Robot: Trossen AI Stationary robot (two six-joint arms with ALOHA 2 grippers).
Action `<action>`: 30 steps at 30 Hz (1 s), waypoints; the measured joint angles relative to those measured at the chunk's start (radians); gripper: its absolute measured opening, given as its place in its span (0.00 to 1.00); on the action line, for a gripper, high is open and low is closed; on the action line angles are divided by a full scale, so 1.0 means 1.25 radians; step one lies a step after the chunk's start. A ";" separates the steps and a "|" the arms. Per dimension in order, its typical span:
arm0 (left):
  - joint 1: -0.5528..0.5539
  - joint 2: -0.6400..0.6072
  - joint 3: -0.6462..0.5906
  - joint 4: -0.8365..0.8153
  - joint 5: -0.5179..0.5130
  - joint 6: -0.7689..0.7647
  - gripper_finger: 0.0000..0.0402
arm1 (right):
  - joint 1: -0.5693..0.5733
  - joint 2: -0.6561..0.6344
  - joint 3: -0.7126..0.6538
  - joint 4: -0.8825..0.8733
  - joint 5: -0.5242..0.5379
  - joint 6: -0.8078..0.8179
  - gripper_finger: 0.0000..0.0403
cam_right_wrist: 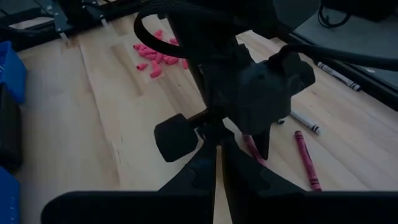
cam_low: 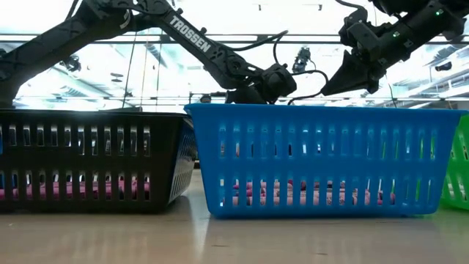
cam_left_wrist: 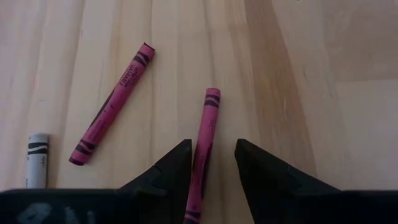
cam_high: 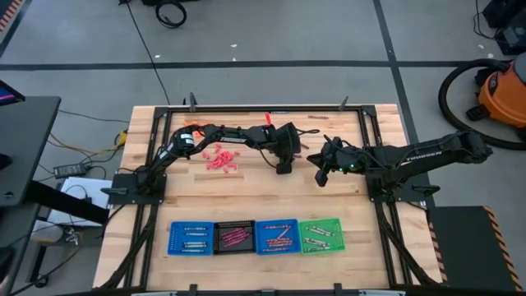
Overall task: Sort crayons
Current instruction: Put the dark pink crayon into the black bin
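Our left gripper (cam_left_wrist: 211,163) straddles a magenta crayon (cam_left_wrist: 203,155) with spread fingers, its long axis running between them, while our right gripper (cam_right_wrist: 216,163) waits nearby, pinched empty.

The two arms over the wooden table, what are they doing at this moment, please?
They are sorting crayons into four small trays. The left gripper is open, its fingers on either side of a magenta crayon lying on the table, not yet closed on it. Another magenta crayon and a grey one lie beside it. The right gripper waits close by. The blue tray and black tray already hold crayons.
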 joint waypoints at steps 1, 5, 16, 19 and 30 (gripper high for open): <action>0.000 0.000 0.000 0.000 0.001 0.000 0.33 | 0.000 0.000 0.000 0.000 0.000 0.000 0.08; -0.002 0.001 -0.002 -0.001 0.004 0.001 0.21 | 0.000 0.000 0.000 0.000 0.000 0.000 0.08; -0.002 0.000 -0.002 -0.006 0.004 0.021 0.04 | 0.000 0.000 0.000 0.000 0.003 0.000 0.08; -0.001 -0.008 -0.004 -0.007 0.003 0.021 0.04 | 0.000 0.000 0.000 0.000 0.003 0.000 0.08; -0.003 -0.099 -0.011 -0.147 -0.006 0.022 0.04 | 0.000 -0.001 0.000 0.002 -0.038 -0.011 0.08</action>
